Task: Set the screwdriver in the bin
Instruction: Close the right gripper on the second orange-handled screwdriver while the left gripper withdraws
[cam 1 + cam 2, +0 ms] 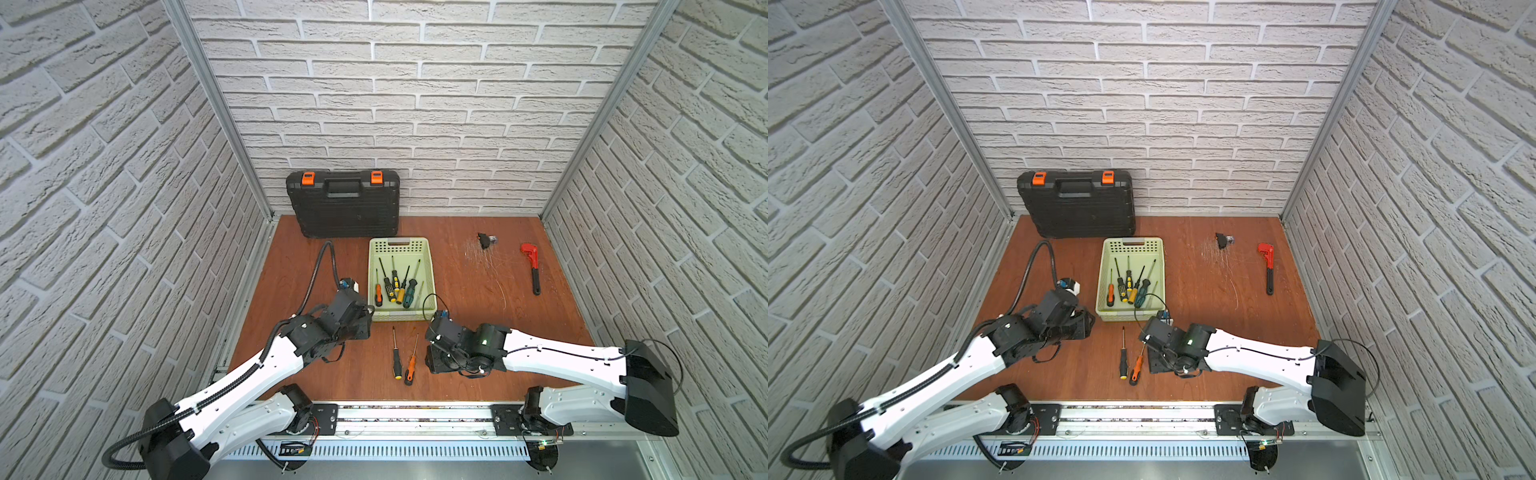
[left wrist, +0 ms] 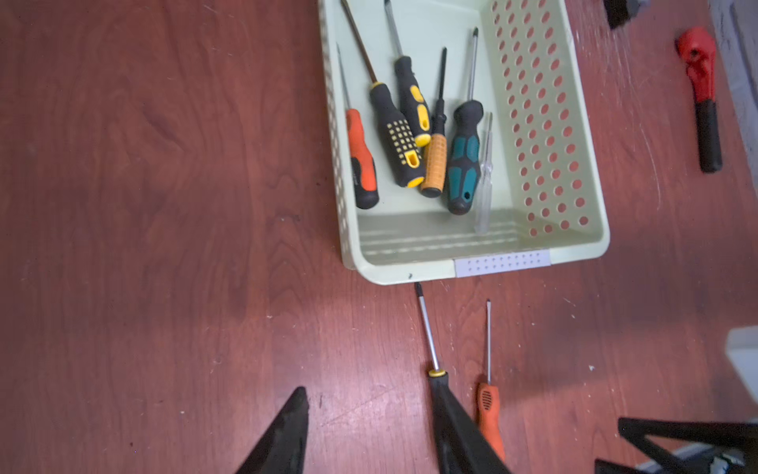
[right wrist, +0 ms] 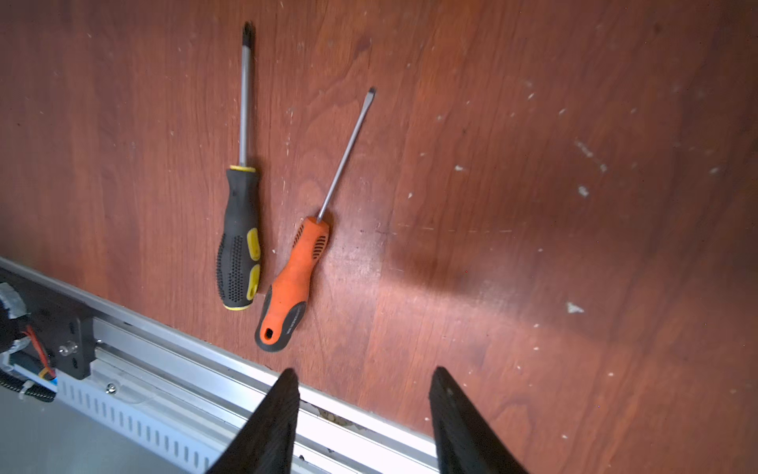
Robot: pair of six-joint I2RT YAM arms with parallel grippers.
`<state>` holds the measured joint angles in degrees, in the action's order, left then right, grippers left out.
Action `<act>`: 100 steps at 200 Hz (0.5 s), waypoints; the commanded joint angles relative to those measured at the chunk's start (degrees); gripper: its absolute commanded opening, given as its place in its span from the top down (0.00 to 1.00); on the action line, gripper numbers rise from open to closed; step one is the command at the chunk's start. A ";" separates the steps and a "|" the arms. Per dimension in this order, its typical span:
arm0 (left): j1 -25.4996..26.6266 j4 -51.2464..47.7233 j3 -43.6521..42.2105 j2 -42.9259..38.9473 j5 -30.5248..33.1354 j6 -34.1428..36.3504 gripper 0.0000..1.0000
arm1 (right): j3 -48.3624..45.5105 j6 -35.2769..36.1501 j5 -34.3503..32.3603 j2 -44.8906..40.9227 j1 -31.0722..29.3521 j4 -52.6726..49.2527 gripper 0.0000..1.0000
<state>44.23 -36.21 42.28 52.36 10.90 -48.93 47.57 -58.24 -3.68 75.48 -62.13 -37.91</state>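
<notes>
A reddish-brown wooden tabletop (image 1: 478,332) sits inside 3 white brick-pattern walls; a black tool case with orange latches (image 1: 343,203) stands against the back wall, and the pale green perforated bin (image 1: 401,247) lies just in front of it, near the middle; in the left wrist view the bin (image 2: 541,123) holds 6 screwdrivers (image 2: 410,123) lying roughly parallel, handles toward its near end; 2 more remain on the table in front of the bin, side by side and well apart from its contents: a black-and-yellow screwdriver (image 1: 397,365) with its tip pointing at the bin's near wall, and an orange screwdriver (image 1: 411,368) just to its right, angled slightly; both show clearly in the right wrist view, black-and-yellow (image 3: 240,246) and orange (image 3: 293,283), handles nearly touching; the left gripper (image 2: 369,410) has its jaws spread with nothing between them, though 1 finger overlaps the black-and-yellow handle in its own view, and contact cannot be told; the right gripper (image 3: 365,371) also stands spread and empty, above the table just right of the orange screwdriver; a red pipe wrench (image 1: 532,266) and a small black object (image 1: 484,240) lie far right.
</notes>
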 commanded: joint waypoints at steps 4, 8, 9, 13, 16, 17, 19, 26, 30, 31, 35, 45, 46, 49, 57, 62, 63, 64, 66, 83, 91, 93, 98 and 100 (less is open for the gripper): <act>0.16 -0.24 -2.33 -3.71 5.31 -4.27 0.49 | 3.99 -5.83 0.62 4.79 -2.57 3.42 0.43; 0.16 -0.33 -2.76 -4.19 5.48 -4.51 0.48 | 4.91 -5.83 0.83 6.02 -2.79 3.30 0.43; 0.16 -0.34 -2.83 -4.28 5.55 -4.56 0.48 | 5.17 -5.88 0.89 6.27 -2.85 3.25 0.43; 0.09 -0.36 -3.17 -4.51 5.76 -4.67 0.48 | 5.89 -5.91 1.14 7.48 -3.08 3.07 0.42; 0.07 -0.36 -3.34 -4.76 5.74 -4.78 0.48 | 6.41 -6.00 1.32 8.29 -3.13 3.09 0.42; 0.07 -0.40 -3.39 -4.83 5.73 -4.87 0.48 | 6.58 -6.00 1.36 8.50 -3.15 3.10 0.42; 0.03 -0.43 -3.49 -4.95 5.74 -4.86 0.48 | 6.90 -6.07 1.45 8.97 -3.21 3.19 0.41; -0.02 -0.52 -3.61 -5.13 5.80 -5.03 0.48 | 7.72 -6.30 1.49 10.28 -3.54 3.49 0.40; -0.07 -0.61 -3.68 -5.24 5.74 -5.08 0.48 | 8.01 -6.54 1.40 10.86 -3.69 3.67 0.39; -0.09 -0.66 -3.64 -5.24 5.73 -5.10 0.48 | 8.13 -6.58 1.40 11.02 -3.69 3.69 0.39; -0.11 -0.71 -3.61 -5.25 5.66 -5.05 0.47 | 8.43 -6.69 1.35 11.48 -3.77 3.80 0.38; -0.11 -0.56 -3.40 -5.41 5.09 -4.65 0.47 | 9.21 -6.70 1.01 12.66 -3.87 3.59 0.37; -0.11 -0.59 -3.37 -5.42 5.05 -4.58 0.47 | 9.25 -6.71 0.98 12.75 -3.88 3.57 0.37; -0.11 -0.62 -3.31 -5.53 5.04 -4.50 0.47 | 9.47 -6.59 0.85 13.18 -3.90 3.43 0.36; -0.11 -0.63 -3.27 -5.68 4.84 -4.42 0.47 | 10.17 -6.30 0.84 14.42 -3.88 2.70 0.36; -0.10 -0.66 -3.39 -5.92 4.76 -4.44 0.47 | 10.62 -5.99 0.72 15.16 -3.88 2.28 0.36; -0.10 -0.68 -3.41 -5.98 4.76 -4.43 0.47 | 10.70 -5.91 0.66 15.37 -3.88 2.17 0.36; -0.10 -0.70 -3.42 -6.05 4.75 -4.43 0.47 | 10.79 -5.87 0.59 15.51 -3.88 2.07 0.36; -0.11 -0.71 -3.52 -6.18 4.75 -4.42 0.47 | 10.99 -5.78 0.49 15.78 -3.88 1.88 0.36; -0.21 -0.48 -3.91 -6.96 4.75 -4.04 0.47 | 11.58 -5.59 -0.86 17.44 -3.86 0.94 0.36; -0.24 -0.69 -3.89 -7.19 4.75 -3.91 0.47 | 11.77 -5.28 -1.30 17.75 -3.87 1.00 0.36; -0.27 -0.73 -3.88 -7.23 4.75 -3.83 0.47 | 11.87 -5.21 -1.43 17.81 -3.87 0.98 0.37; -0.33 -0.87 -3.94 -7.35 4.75 -3.74 0.47 | 12.12 -4.91 -1.73 18.00 -3.88 0.77 0.37; -0.36 -0.92 -3.89 -7.42 4.75 -3.66 0.47 | 12.22 -4.84 -1.80 18.14 -3.88 0.70 0.37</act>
<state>44.21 -36.97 39.11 46.19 14.33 -52.73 58.30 -63.44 -3.18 93.01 -65.65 -35.51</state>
